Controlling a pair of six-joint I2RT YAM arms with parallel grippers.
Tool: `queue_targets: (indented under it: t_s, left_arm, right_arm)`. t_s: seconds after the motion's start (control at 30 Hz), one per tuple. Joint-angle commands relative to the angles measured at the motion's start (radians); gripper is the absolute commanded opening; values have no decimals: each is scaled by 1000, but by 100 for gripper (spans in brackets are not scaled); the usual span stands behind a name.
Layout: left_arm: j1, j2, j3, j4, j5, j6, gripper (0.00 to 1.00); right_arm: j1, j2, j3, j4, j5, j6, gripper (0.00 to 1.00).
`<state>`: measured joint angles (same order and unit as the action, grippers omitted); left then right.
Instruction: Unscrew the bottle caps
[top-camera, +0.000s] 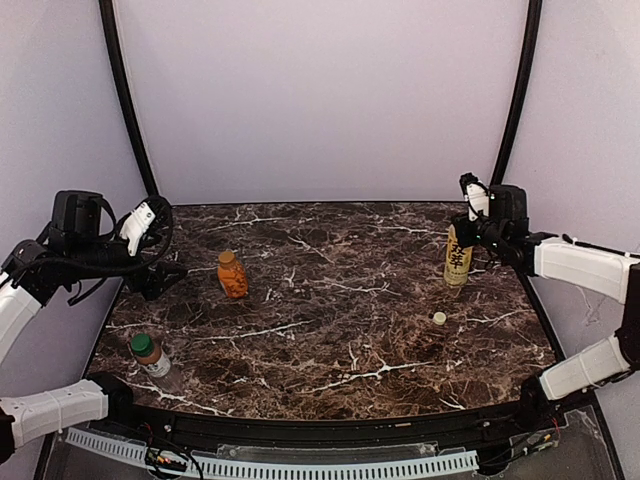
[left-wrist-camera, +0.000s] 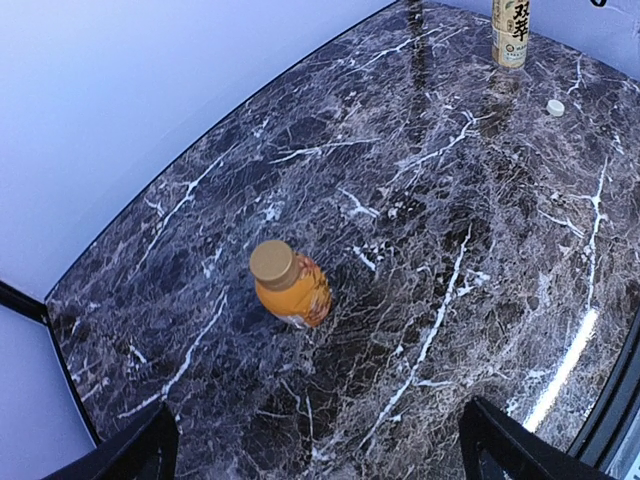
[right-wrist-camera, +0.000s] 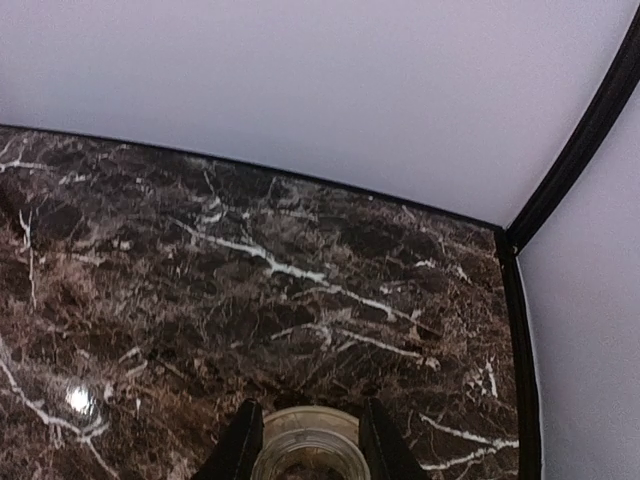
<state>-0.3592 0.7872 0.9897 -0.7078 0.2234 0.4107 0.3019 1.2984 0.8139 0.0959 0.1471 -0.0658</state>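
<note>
The tall yellow-labelled bottle (top-camera: 458, 264) stands at the right of the marble table (top-camera: 340, 330), with no cap on it. My right gripper (top-camera: 463, 234) is shut on its neck. In the right wrist view the open mouth of the bottle (right-wrist-camera: 306, 455) sits between the fingers (right-wrist-camera: 240, 448). A small pale cap (top-camera: 439, 318) lies on the table in front of it. The short orange bottle (top-camera: 232, 275) stands capped at the left. The small clear bottle (top-camera: 151, 356) with a green cap stands near the front left. My left gripper (top-camera: 158, 281) is open and empty, left of the orange bottle (left-wrist-camera: 291, 286).
The left wrist view shows the yellow-labelled bottle (left-wrist-camera: 510, 30) and the loose cap (left-wrist-camera: 555, 107) far across the table. Black frame posts (top-camera: 128, 100) rise at both back corners. White walls close in the back and sides.
</note>
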Motion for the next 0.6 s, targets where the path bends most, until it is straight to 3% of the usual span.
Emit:
queue_targets:
  t_s: [0.0,0.3,0.33,0.5,0.57]
  left_arm:
    - [62,-49,-59,11,54,-53,99]
    - [124,-90,-99,29,65,-73,99]
    - [124,-89,-98,30,66,-72,99]
    - [124,-85,-100,42,71,-72,99]
    - [124,-86,-99,40,74,-70,99]
  right_arm:
    - [-17,44,-55,215,-2,20,0]
    - [-19,2,-164,331,-9,15,0]
    - [-20,-2,-163,326,-11,10,4]
    - [-20,4,-107,214,4,15,63]
    - [-19,0,-87,184,0,27,80]
